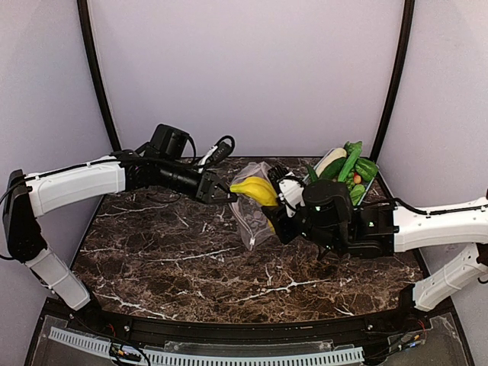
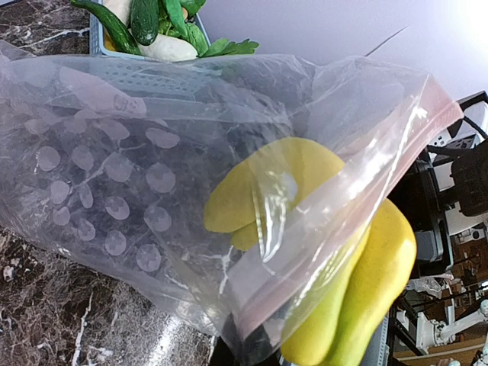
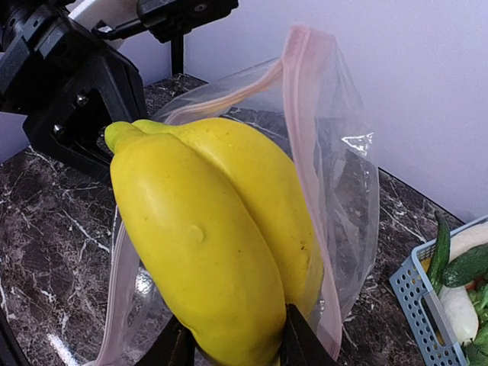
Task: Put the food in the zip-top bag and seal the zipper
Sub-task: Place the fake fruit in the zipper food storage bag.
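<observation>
**Zip-top bag** (image 1: 252,207): clear, soft plastic, crinkled, printed with pale oval spots. It stood raised above the marble tabletop (image 1: 183,267) with its mouth open. Whether its lower edge touched the stone could not be made out.

**Zipper** (image 3: 300,145): narrow pale pink strip around the bag's mouth, unsealed. Its two sides were parted and looped around the fruit.

**Banana bunch** (image 3: 210,244): smooth, glossy yellow toy with fused, rounded fingers and a blunt stem tip. It sat in the bag's mouth, its leading end under the plastic and its rear half outside the pink strip.

**Left gripper** (image 1: 226,191): black, at the bag's left mouth edge and pinched on the rim. One side of the strip ran taut to it. Its fingertips were largely hidden behind plastic and fruit.

**Right gripper** (image 3: 236,349): at the bag's right, clamped on the outer end of the banana bunch. Two dark fingers pressed its sides, and their tips were cut off by the lower frame edge.

**Basket** (image 1: 383,187): blue-grey slatted plastic, to the right of the bag and apart from it.
- Dark green cucumber (image 1: 350,162)
- Long white vegetable (image 1: 329,161)
- Leafy green pieces
- Small red fruit (image 1: 356,179), mostly buried under the others
</observation>
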`<control>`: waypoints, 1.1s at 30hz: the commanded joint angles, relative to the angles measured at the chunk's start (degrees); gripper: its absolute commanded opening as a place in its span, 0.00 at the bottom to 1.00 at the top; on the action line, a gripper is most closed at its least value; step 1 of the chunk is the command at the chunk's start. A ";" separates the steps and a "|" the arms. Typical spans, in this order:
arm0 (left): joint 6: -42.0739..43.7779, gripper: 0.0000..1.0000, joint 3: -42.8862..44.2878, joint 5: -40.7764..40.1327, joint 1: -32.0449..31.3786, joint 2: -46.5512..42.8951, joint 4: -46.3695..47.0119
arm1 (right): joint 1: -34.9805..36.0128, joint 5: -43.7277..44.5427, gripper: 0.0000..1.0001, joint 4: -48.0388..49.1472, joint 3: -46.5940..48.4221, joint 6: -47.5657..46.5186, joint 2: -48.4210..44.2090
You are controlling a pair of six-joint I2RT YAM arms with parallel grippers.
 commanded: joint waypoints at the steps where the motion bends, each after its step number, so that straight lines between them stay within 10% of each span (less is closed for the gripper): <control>1: -0.30 0.01 -0.26 0.79 0.80 -0.37 0.57 | 0.24 4.41 0.22 -6.09 -0.21 3.58 0.72; 33: -0.45 0.01 -0.74 2.02 0.93 0.10 1.90 | -1.29 12.28 0.46 -31.97 21.50 25.35 14.80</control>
